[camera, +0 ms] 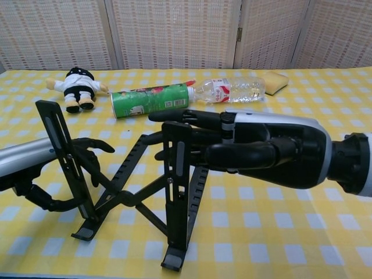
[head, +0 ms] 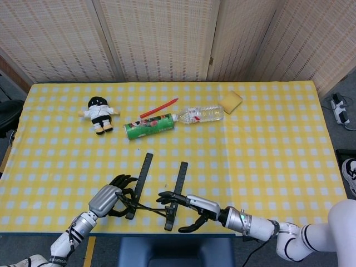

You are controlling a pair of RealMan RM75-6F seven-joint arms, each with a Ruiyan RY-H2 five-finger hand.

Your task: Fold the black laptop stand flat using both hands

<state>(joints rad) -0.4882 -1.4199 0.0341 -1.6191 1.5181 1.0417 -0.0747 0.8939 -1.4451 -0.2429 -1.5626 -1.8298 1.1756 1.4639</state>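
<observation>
The black laptop stand (head: 177, 190) stands unfolded near the table's front edge, its two slotted rails joined by crossed struts. In the chest view the stand (camera: 176, 192) has both rails tilted steeply up. My left hand (head: 107, 198) curls its fingers round the left rail; in the chest view this left hand (camera: 26, 165) has its thumb hooked below the rail. My right hand (head: 194, 204) holds the top of the right rail between thumb and fingers, and it shows large in the chest view as the right hand (camera: 273, 154).
Further back on the yellow checked table (head: 278, 156) lie a small doll (head: 100, 113), a green can (head: 149, 126) on its side, a red pen (head: 158, 108), a plastic bottle (head: 200, 114) and a yellow sponge (head: 231, 102). The front edge runs just below the stand.
</observation>
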